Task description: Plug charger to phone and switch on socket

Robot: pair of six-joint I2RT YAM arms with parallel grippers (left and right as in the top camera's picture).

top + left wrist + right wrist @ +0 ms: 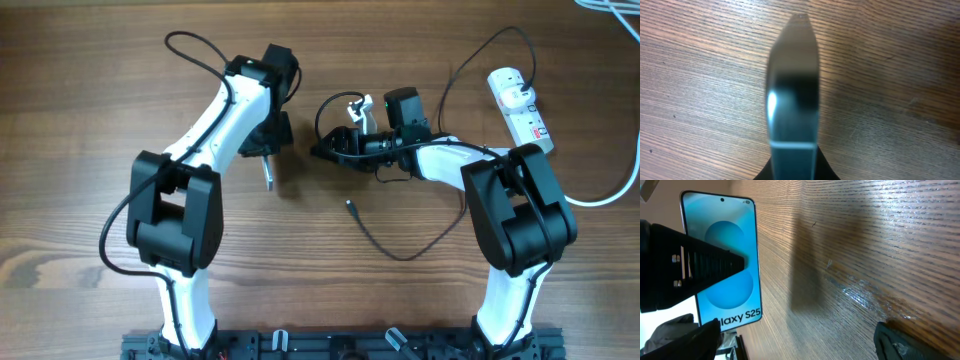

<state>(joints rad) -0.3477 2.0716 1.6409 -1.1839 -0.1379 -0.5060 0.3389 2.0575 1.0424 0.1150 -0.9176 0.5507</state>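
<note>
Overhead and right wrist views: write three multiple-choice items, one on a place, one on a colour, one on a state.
1. Where in the overhead view does the socket lie? A upper right; B lower left; C centre.
2. What colour is the phone screen? A red; B blue; C white.
3. How is the right tool? A shut; B open; C out of view.

Answers: A, the white strip sits at the upper right. B, the right wrist view shows a teal-blue screen. B, its jaws stand wide apart.
</note>
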